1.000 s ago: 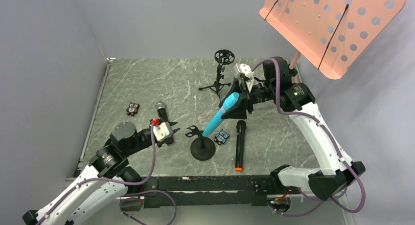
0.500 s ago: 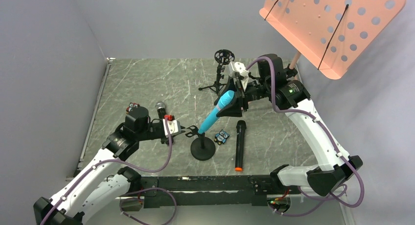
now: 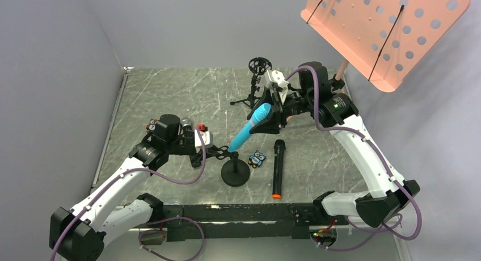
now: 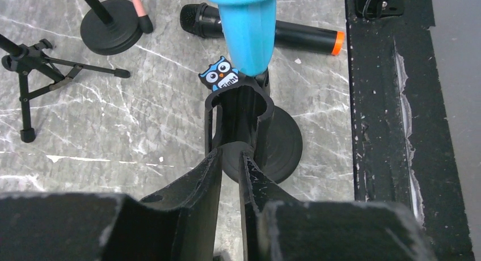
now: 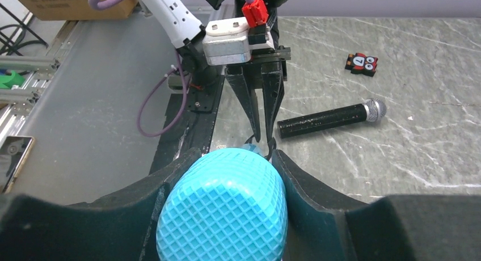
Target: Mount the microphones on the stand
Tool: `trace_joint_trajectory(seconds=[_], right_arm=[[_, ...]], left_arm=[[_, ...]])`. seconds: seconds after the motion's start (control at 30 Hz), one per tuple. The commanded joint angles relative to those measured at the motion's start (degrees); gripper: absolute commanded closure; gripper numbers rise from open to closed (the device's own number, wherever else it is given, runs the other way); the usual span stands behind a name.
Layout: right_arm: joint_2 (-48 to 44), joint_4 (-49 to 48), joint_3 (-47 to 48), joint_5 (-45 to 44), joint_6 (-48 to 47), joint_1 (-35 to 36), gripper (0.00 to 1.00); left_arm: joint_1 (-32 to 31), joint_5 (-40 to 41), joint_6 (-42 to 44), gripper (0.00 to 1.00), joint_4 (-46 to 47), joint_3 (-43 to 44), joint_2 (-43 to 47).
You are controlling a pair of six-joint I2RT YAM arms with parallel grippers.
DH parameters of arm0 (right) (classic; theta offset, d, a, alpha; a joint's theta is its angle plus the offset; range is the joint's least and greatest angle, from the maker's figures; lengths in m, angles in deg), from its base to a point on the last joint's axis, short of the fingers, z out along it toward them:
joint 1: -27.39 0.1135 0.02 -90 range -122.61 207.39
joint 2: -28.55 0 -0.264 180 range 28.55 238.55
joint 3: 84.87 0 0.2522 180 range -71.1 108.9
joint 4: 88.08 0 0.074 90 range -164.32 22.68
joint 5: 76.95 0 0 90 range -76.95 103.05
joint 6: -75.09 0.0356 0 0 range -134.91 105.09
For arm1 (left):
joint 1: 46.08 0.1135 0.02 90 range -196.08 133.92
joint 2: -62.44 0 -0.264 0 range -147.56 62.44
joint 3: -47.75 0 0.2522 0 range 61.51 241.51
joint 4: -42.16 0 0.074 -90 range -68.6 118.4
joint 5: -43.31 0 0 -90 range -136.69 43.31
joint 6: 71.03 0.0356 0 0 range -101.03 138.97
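Light blue mic (image 3: 249,130) hung tilted, tail end right at the stand clip (image 4: 238,105), head pinched in my right claw (image 5: 222,181). My left claw (image 3: 222,154) reached for that clip from the side. Orange-ringed black mic (image 3: 277,169) lay on the counter (image 3: 170,96) nearby.

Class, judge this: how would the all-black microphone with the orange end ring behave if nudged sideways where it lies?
The black microphone lies flat on the smooth table, so its round barrel would probably roll. Its straight body looks rigid, so it likely would not flex.
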Motion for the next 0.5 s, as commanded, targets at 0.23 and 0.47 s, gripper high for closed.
trace_joint_trajectory(seconds=[0.23,0.47], right_arm=[[-0.5,-5.2,-2.1,1.0,1.9,0.9,0.88],[-0.8,-5.7,-4.0,-0.2,1.6,1.0,0.88]], left_arm=[[0.1,-5.3,-3.5,0.73,4.8,1.1,-2.5],[0.1,-5.3,-4.6,0.65,5.8,0.2,-1.4]])
